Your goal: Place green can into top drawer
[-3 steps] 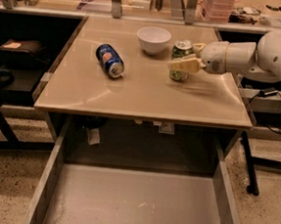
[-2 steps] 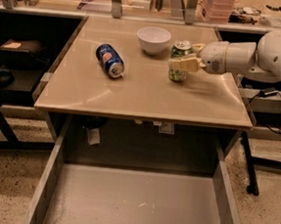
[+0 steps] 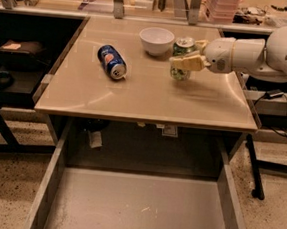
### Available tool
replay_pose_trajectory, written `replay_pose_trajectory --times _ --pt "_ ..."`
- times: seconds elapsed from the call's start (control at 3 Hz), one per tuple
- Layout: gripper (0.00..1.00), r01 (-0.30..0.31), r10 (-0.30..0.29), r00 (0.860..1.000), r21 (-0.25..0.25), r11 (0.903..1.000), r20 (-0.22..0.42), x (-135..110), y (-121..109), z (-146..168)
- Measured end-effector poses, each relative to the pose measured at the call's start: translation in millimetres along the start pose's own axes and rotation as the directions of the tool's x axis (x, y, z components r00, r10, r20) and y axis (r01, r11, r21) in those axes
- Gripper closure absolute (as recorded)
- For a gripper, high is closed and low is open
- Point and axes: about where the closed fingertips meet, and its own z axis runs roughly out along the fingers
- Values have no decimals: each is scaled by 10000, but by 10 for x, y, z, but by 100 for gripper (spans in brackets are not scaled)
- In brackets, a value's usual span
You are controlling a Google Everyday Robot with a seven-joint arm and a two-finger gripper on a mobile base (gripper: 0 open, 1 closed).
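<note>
The green can [image 3: 179, 73] stands upright at the back right of the tan table [image 3: 150, 99], beside a white bowl. My gripper [image 3: 186, 53] reaches in from the right and is shut on the can, one finger [image 3: 186, 63] across its front and the other behind it. The can's base looks just above the tabletop. The top drawer [image 3: 140, 206] is pulled open below the table's front edge; its grey bottom is bare.
A blue soda can [image 3: 112, 61] lies on its side at the table's left middle. The white bowl [image 3: 156, 40] sits just left of the green can. Shelving and clutter line the back; a cable and a table leg [image 3: 254, 161] are at the right.
The green can and gripper have shifted slightly left and up. The blue can, bowl and drawer have not moved.
</note>
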Motion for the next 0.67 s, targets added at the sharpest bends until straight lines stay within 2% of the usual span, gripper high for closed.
replay_pose_trajectory --times 0.33,0.67 --pt "100 524 -521 9974 -40 9986 501 -270 327 -224" --pt "100 883 -886 9917 73 9961 933 -318 844 -633"
